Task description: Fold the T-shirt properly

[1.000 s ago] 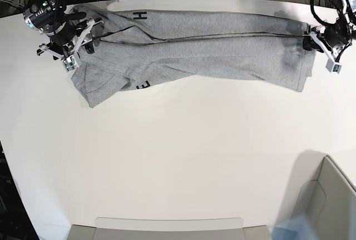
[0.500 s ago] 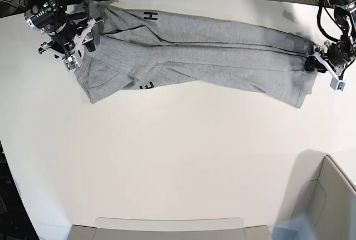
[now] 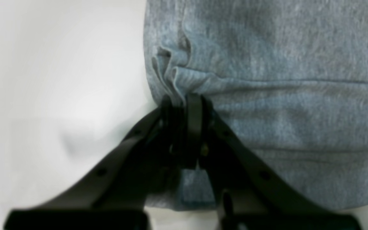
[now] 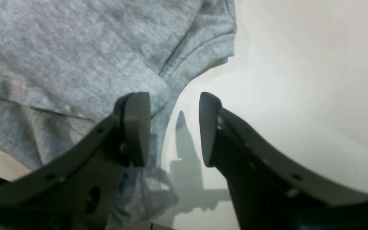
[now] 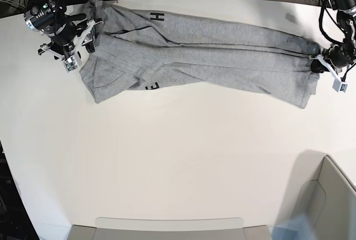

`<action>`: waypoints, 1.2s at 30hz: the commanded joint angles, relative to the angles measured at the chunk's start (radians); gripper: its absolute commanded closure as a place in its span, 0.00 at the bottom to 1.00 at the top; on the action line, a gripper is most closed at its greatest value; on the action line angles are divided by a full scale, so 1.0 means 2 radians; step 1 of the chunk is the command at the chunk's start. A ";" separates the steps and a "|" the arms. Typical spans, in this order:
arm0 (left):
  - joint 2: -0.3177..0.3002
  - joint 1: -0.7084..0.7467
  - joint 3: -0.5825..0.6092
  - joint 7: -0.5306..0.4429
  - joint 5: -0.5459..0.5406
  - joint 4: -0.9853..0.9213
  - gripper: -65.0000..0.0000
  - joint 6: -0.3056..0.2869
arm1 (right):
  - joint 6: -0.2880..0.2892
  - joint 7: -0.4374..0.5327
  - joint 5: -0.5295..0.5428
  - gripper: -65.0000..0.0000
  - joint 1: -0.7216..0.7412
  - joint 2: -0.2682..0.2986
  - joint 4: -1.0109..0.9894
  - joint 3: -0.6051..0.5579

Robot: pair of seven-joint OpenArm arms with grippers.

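In the left wrist view, the T-shirt hem is pinched by the left gripper. In the right wrist view, the right gripper is seen spread apart, one finger over the cloth edge, nothing clamped. In the base view, the T-shirt is stretched between both grippers along the far side of the table.

Bright even overhead light; wrist views soft-focus, hands blurred.

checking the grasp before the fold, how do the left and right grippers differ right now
The left gripper has its jaws pinched shut on a bunched edge of the T-shirt; the right gripper has its jaws apart with nothing clamped between them. The left one sits at the shirt's narrow end on the base view's right, the right one at the sleeve end on that view's left, one finger over cloth, the other over bare table. Both sit at the shirt's edge.
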 commanded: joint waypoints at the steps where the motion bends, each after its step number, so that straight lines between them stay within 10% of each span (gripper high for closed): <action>1: 0.007 0.009 0.007 0.067 0.077 -0.013 1.00 0.014 | 0.012 0.008 0.006 0.62 0.003 0.004 0.009 0.001; 12: 0.007 -0.063 -0.139 0.069 0.178 -0.014 1.00 0.014 | 0.012 0.008 0.006 0.62 0.002 0.002 0.009 0.004; 24: 0.006 -0.070 -0.150 0.069 0.215 -0.002 1.00 0.014 | 0.012 0.008 0.006 0.62 0.000 0.002 0.010 0.004; 36: 0.053 -0.002 -0.183 0.158 0.215 0.261 1.00 0.014 | 0.012 0.008 0.006 0.62 0.004 0.001 0.010 0.002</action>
